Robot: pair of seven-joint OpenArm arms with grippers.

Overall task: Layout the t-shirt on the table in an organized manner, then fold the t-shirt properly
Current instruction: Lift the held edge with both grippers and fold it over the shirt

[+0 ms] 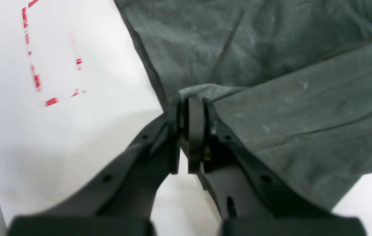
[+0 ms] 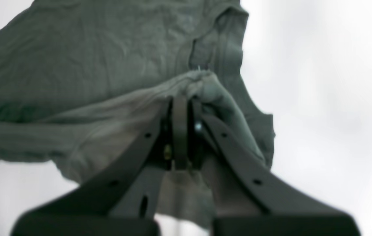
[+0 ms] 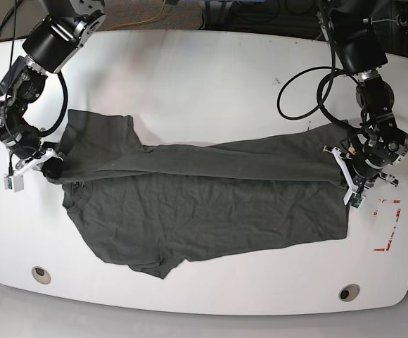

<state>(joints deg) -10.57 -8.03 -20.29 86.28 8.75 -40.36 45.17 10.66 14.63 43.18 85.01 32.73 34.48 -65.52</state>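
The dark grey t-shirt (image 3: 204, 204) lies across the white table (image 3: 204, 84), its far long edge lifted and folded toward the middle as a taut band. My left gripper (image 3: 346, 172) is shut on the hem corner at the base view's right; in the left wrist view its jaws (image 1: 186, 98) pinch a bunch of t-shirt (image 1: 287, 82) cloth. At the collar end my right gripper (image 3: 49, 169) is shut on the shirt; in the right wrist view the gripper (image 2: 182, 98) holds gathered t-shirt (image 2: 74, 65) fabric near the neck. One sleeve (image 3: 102, 130) lies flat behind it.
A red tape rectangle (image 3: 388, 225) marks the table just right of the left gripper, also in the left wrist view as red tape (image 1: 36, 78). Two round grommets (image 3: 41, 274) (image 3: 348, 292) sit near the front edge. Black cables (image 3: 309, 91) loop beside the right-hand arm.
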